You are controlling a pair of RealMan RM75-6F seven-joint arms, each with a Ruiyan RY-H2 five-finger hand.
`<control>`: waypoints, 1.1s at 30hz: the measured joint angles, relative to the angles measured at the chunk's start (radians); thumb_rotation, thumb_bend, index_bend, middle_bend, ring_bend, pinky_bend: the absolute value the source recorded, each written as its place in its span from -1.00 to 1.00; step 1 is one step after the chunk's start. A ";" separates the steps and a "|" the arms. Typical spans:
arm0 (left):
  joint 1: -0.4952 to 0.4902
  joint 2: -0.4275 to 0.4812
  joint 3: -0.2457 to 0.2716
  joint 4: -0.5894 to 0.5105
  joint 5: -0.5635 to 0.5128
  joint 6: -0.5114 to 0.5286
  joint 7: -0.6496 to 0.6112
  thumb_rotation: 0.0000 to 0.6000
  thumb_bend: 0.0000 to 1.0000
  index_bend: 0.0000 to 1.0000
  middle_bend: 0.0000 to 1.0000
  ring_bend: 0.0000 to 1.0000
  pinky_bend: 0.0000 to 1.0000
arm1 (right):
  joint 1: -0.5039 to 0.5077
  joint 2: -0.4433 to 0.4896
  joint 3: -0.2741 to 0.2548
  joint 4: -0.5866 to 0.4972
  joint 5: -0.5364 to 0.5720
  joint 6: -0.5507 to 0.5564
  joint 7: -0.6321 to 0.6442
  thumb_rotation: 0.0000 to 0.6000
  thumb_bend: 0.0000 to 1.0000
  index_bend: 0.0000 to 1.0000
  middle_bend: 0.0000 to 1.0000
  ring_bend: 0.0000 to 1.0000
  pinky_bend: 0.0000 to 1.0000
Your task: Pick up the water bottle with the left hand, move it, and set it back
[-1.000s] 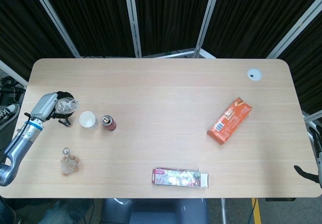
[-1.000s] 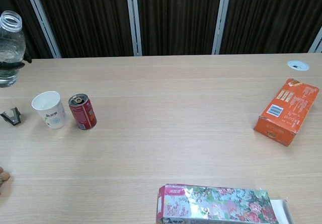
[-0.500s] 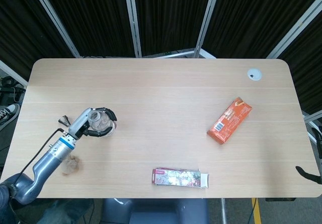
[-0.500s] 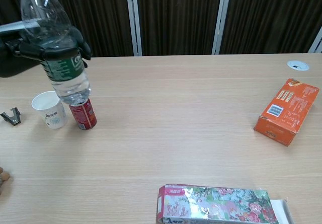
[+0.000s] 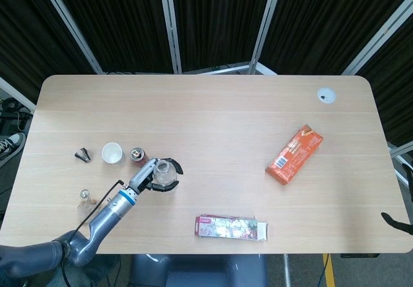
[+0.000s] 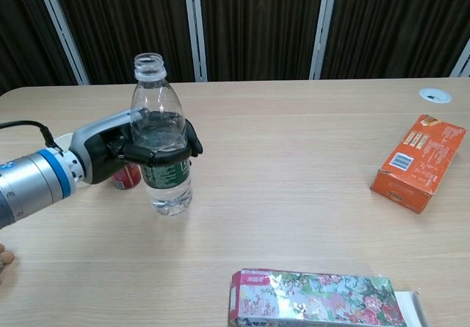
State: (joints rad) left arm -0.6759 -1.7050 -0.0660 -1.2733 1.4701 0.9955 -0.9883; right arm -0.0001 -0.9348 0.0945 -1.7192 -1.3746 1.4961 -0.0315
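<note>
Your left hand clamps the clear ribbed plastic water bottle with green label, uncapped, long axis upright, mouth up, lower left of centre over the pale woodgrain counter. Red metal can just behind. Right hand's state: open, empty.

Your light wood table carries a white paper cup and red can at nine o'clock, a black clip just outside them. Orange box sits at three o'clock, floral carton at six, white disc at two.
</note>
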 measured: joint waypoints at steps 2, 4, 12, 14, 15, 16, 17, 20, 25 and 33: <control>0.001 -0.026 0.003 0.029 0.000 0.000 0.004 1.00 -0.25 0.08 -0.12 -0.33 -0.25 | 0.000 0.000 0.000 0.002 0.003 -0.002 0.002 1.00 -1.00 -1.00 -1.00 -1.00 -1.00; 0.003 -0.050 0.006 0.062 0.001 -0.002 0.004 1.00 -0.26 0.08 -0.12 -0.33 -0.25 | 0.000 0.001 0.001 0.003 0.006 -0.004 0.004 1.00 -1.00 -1.00 -1.00 -1.00 -1.00; 0.014 -0.119 0.025 0.167 0.016 -0.003 -0.026 1.00 -0.28 0.08 -0.13 -0.33 -0.26 | 0.002 0.000 0.001 0.005 0.013 -0.011 0.003 1.00 -1.00 -1.00 -1.00 -1.00 -1.00; 0.016 -0.124 0.028 0.178 0.023 0.001 -0.031 1.00 -0.34 0.06 -0.17 -0.36 -0.28 | 0.002 0.000 0.002 0.004 0.013 -0.011 0.003 1.00 -1.00 -1.00 -1.00 -1.00 -1.00; 0.017 -0.126 0.029 0.184 0.026 0.004 -0.031 1.00 -0.38 0.05 -0.21 -0.38 -0.30 | 0.002 0.000 0.002 0.004 0.013 -0.011 0.002 1.00 -1.00 -1.00 -1.00 -1.00 -1.00; 0.017 -0.126 0.031 0.188 0.030 0.005 -0.030 1.00 -0.40 0.03 -0.24 -0.40 -0.32 | 0.002 0.000 0.002 0.004 0.013 -0.011 0.002 1.00 -1.00 -1.00 -1.00 -1.00 -1.00; 0.018 -0.127 0.033 0.191 0.034 0.007 -0.030 1.00 -0.42 -0.01 -0.30 -0.44 -0.35 | 0.002 0.000 0.002 0.004 0.013 -0.011 0.002 1.00 -1.00 -1.00 -1.00 -1.00 -1.00; 0.022 -0.127 0.043 0.202 0.051 0.023 -0.019 1.00 -0.48 -0.32 -0.56 -0.61 -0.53 | 0.001 -0.002 0.002 0.004 0.015 -0.011 -0.002 1.00 -1.00 -1.00 -1.00 -1.00 -1.00; 0.030 -0.121 0.057 0.208 0.074 0.048 -0.015 1.00 -0.55 -0.82 -0.95 -0.87 -0.75 | 0.000 -0.002 0.002 0.002 0.013 -0.007 -0.002 1.00 -1.00 -1.00 -1.00 -1.00 -1.00; 0.043 -0.074 0.056 0.171 0.083 0.087 -0.009 1.00 -0.55 -1.00 -1.00 -1.00 -0.88 | -0.005 -0.002 -0.002 -0.002 -0.002 0.004 -0.001 1.00 -1.00 -1.00 -1.00 -1.00 -1.00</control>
State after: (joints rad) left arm -0.6328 -1.7788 -0.0095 -1.1021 1.5536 1.0823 -0.9974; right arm -0.0046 -0.9364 0.0928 -1.7214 -1.3764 1.5005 -0.0326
